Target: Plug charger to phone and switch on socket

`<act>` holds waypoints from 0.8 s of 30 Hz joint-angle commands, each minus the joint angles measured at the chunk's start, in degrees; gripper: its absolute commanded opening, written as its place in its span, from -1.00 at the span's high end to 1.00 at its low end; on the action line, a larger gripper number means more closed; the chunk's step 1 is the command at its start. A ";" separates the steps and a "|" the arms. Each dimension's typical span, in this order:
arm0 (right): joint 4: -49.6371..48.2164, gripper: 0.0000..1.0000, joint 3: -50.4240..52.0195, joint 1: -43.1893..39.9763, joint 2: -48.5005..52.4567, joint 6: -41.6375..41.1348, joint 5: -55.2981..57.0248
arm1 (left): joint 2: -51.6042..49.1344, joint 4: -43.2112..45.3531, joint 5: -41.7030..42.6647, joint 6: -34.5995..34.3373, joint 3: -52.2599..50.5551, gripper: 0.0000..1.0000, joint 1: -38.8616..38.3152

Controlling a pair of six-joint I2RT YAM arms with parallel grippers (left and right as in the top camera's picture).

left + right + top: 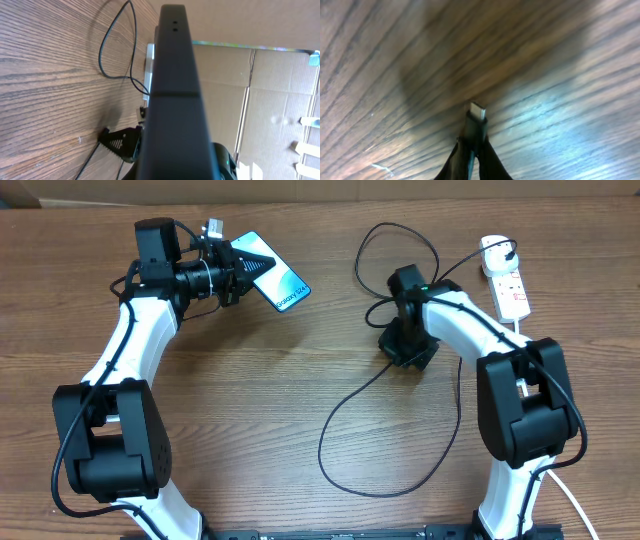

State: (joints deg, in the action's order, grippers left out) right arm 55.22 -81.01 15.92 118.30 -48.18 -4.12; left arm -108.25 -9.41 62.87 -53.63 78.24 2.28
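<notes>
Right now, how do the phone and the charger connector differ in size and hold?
The phone is broad and flat, clamped in the left jaws with its screen up; the charger connector is tiny, pinched in the right jaws, tip toward the table. Both are held, apart, not joined.

Lit phone (277,277) tilted at left; black charger (476,126) loops, apparently reaching white socket (509,286).

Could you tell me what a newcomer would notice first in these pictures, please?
The left pincer holds the phone at the upper left, its light screen showing. Near the middle, the right pincer is shut on the charger by its connector tip, and its black cable loops across the table toward the white socket at upper right.
</notes>
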 commanded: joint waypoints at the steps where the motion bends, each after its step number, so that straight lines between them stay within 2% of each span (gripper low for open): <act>1: 0.76 0.93 1.18 -3.28 1.86 6.01 2.12 | 1.42 0.24 3.06 1.31 0.68 0.92 0.04; 14: 2.45 0.93 0.87 -8.33 -0.33 18.84 0.17 | 1.42 0.24 3.04 1.31 0.68 0.92 0.04; 24: 4.13 0.93 0.87 -13.33 -6.45 37.16 -21.29 | 1.42 0.24 3.26 1.29 0.68 0.92 0.02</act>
State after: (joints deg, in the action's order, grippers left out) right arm 58.83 -80.25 3.95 115.79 -19.68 -16.78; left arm -108.25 -9.41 63.51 -53.63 78.24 2.28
